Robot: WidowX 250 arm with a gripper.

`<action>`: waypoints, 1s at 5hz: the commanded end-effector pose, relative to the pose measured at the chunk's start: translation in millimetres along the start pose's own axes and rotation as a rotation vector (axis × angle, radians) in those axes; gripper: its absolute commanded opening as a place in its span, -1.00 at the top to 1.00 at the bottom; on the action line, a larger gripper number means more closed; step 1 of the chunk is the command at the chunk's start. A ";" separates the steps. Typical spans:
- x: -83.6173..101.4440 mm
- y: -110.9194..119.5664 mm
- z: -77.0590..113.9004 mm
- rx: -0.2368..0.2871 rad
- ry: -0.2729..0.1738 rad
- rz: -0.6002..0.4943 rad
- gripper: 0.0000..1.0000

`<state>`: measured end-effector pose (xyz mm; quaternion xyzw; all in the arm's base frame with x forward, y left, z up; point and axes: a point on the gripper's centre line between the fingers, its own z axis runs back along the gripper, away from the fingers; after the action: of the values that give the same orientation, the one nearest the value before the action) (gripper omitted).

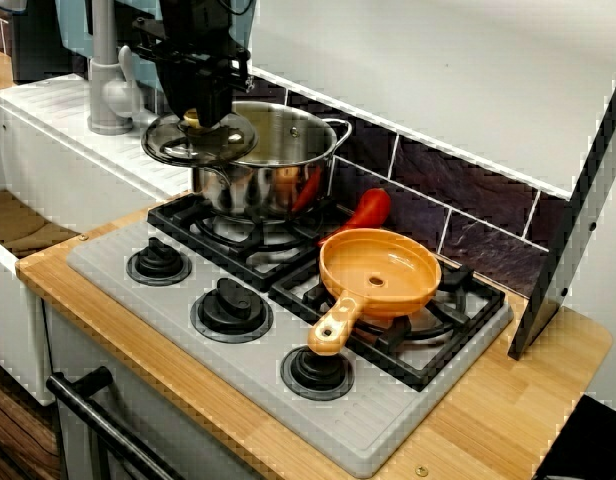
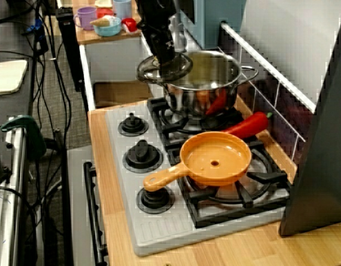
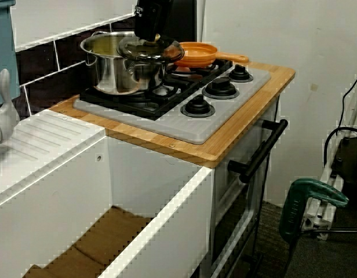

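Note:
My black gripper [image 1: 204,112] is shut on the pale knob of a glass lid [image 1: 188,142]. It holds the lid roughly level at the left rim of a steel pot [image 1: 283,165], half over the pot and half past its edge. The pot stands on the back-left burner, and its inside shows no contents. In the view from above, the gripper [image 2: 162,54] comes down on the lid [image 2: 165,68] beside the pot [image 2: 212,83]. From the sink side, the lid [image 3: 150,51] hides part of the pot [image 3: 106,66]; I cannot tell whether they touch.
An orange pan [image 1: 380,272] sits on the right burner, handle toward the knobs [image 1: 231,308]. A red pepper [image 1: 368,210] lies behind it against the tiles. A grey tap [image 1: 108,90] and a sink stand to the left. A dark slanted panel [image 1: 573,210] leans at the right.

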<state>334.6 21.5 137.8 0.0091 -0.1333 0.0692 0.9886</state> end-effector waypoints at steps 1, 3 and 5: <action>11.2 -1.7 7.8 0.022 -0.031 0.022 -0.72; 12.6 -0.5 8.1 0.017 -0.020 0.034 -1.00; 15.0 0.6 10.3 0.006 -0.005 0.048 -1.00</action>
<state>342.0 20.9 136.2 0.0082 -0.1115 0.0913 0.9895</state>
